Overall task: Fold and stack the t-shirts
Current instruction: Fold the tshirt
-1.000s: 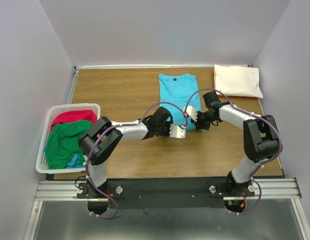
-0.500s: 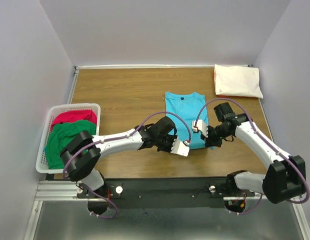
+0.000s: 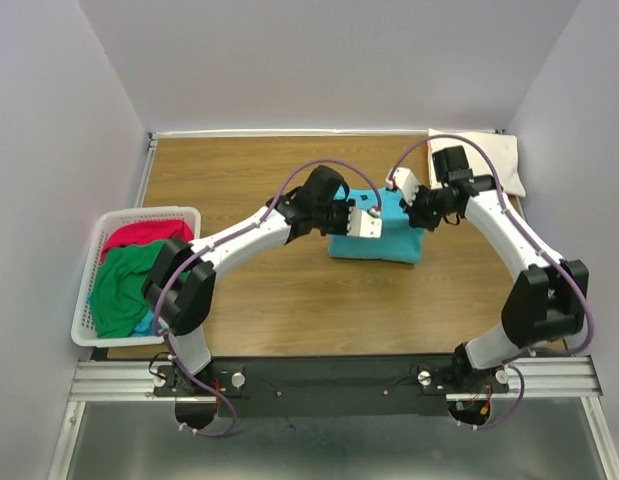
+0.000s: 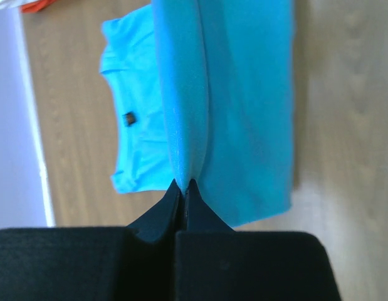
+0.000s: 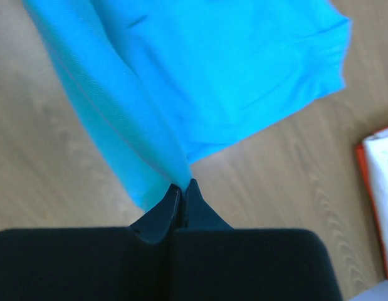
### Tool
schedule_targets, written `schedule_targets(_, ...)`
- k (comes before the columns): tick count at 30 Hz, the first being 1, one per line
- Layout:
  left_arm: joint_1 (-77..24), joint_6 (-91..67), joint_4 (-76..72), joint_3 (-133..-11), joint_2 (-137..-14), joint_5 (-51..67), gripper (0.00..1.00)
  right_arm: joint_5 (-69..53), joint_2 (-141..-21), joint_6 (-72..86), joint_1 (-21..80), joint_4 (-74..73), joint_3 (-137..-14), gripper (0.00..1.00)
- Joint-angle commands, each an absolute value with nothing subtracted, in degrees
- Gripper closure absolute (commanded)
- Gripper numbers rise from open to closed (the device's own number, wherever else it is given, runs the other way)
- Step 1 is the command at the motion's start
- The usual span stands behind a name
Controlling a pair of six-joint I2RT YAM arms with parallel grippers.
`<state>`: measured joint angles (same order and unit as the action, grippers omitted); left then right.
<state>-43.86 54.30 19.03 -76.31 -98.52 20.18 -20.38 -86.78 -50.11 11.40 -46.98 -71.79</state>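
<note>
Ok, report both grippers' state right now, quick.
The left gripper: shut on the turquoise t-shirt, pinching a fold.
The right gripper: shut on the turquoise t-shirt too.
</note>
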Motion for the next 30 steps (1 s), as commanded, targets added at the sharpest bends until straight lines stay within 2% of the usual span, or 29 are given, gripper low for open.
schedule_targets(1, -41.14, 57.04, 18.20, -83.04, -105.81, 19.60, 1.00, -17.40, -93.33, -46.15, 9.06, -40.17, -78.12, 1.00)
schedule_targets(14, -35.07, 54.15, 12.58, -100.45, -124.00, 17.23, 1.00, -14.94, -114.33, -41.22, 6.86, -32.52, -94.57, 1.00)
schedule_targets(25, -34.37, 51.68, -1.74, -94.75, -121.90, 12.22, 1.00, -14.33, -117.77, -34.73, 6.86, -23.65, -97.73, 1.00)
schedule_targets(30, -34.28, 51.77, -1.06, -99.57, -126.11, 11.34, 1.00, -11.18, -121.28, -32.17, 6.86, -22.24, -101.59, 1.00)
